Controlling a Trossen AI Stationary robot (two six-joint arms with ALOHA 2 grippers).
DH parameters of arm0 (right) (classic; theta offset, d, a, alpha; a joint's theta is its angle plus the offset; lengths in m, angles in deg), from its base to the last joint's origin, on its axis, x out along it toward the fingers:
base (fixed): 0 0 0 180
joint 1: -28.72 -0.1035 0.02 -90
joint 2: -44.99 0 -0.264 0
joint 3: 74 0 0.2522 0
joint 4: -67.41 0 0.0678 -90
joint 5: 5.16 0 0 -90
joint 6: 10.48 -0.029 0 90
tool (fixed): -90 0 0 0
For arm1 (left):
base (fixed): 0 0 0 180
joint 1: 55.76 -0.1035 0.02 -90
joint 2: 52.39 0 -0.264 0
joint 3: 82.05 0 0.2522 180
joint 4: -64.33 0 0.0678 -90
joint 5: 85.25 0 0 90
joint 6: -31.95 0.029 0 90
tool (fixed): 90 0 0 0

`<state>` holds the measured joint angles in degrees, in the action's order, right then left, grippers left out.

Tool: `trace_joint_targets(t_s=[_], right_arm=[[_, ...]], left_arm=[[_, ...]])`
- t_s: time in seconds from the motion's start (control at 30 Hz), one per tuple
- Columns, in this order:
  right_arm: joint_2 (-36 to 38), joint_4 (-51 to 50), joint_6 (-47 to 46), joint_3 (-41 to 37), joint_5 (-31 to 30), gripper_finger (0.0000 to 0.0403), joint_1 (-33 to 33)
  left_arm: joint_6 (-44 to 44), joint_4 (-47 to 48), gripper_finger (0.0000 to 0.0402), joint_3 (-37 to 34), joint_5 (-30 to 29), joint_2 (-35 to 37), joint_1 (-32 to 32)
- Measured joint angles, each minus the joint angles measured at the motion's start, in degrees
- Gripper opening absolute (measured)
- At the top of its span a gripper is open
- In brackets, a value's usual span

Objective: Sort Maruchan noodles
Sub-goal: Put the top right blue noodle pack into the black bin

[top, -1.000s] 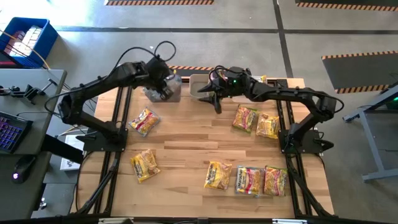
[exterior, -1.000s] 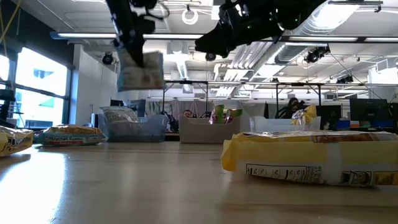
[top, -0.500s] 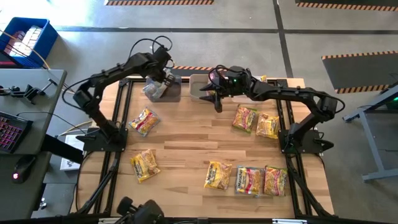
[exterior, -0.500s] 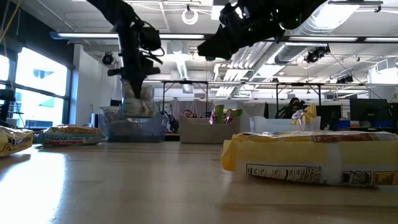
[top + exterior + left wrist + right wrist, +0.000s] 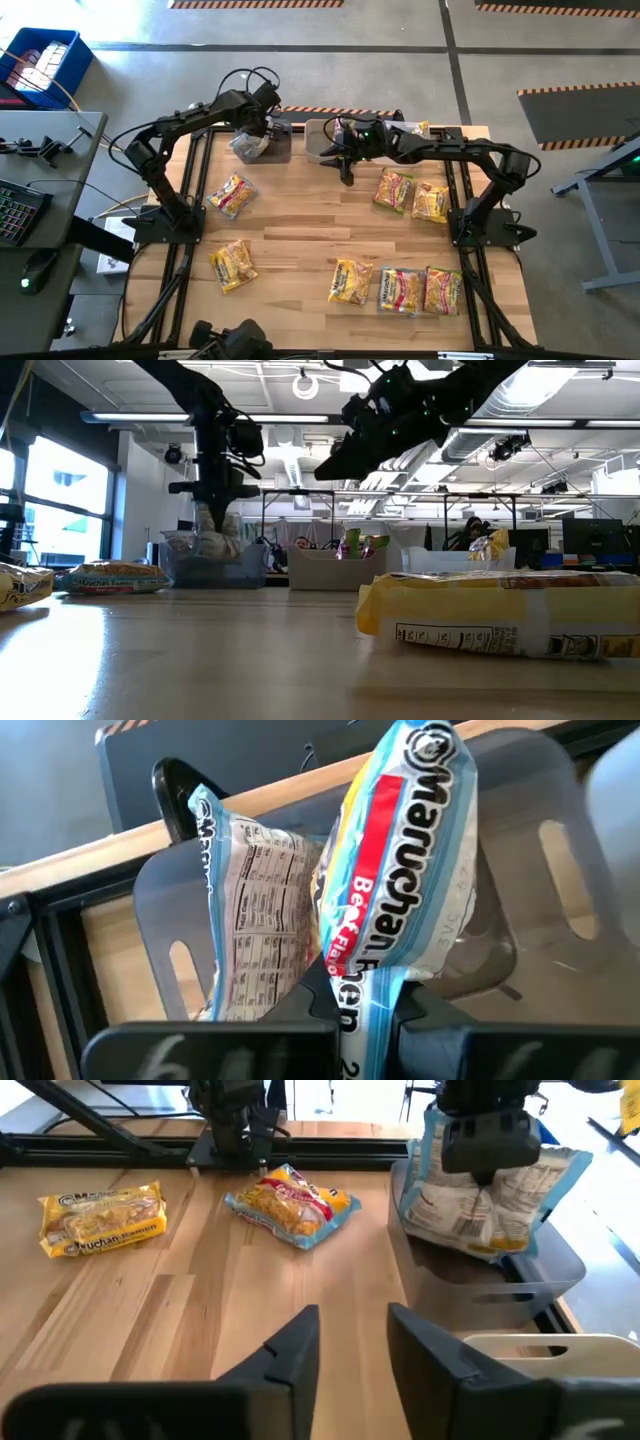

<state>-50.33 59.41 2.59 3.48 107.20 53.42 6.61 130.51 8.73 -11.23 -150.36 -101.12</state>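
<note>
high view: left tool (image 5: 256,142) clamps a noodle packet (image 5: 250,146) over the grey bin (image 5: 272,147); right tool (image 5: 346,165) hovers apart.

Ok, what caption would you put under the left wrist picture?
Left gripper shut on a Maruchan packet, lowering it into the grey bin beside another packet.

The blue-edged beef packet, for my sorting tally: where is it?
High view, far left: the beef packet hangs in the left gripper over the grey bin.
</note>
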Motion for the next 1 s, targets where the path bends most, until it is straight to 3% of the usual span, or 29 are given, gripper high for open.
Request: trace_joint_targets(t_s=[0.4,0.7,1.0], right_arm=[[0.0,0.0,0.94,0.0,-0.14,0.0023,0.0],[0.0,-0.44,1.39,0.0,-0.14,0.0012,0.0],[0.0,-1.7,1.54,-0.02,-0.14,0.0011,0.0]], left_arm=[[-4.17,-5.9,0.0,-6.85,-2.02,0.0,0.0],[-5.95,-5.76,0.0,-8.1,-9.17,0.0,0.88],[-5.96,-5.8,0.0029,-8.1,-10.07,0.0,1.29]])
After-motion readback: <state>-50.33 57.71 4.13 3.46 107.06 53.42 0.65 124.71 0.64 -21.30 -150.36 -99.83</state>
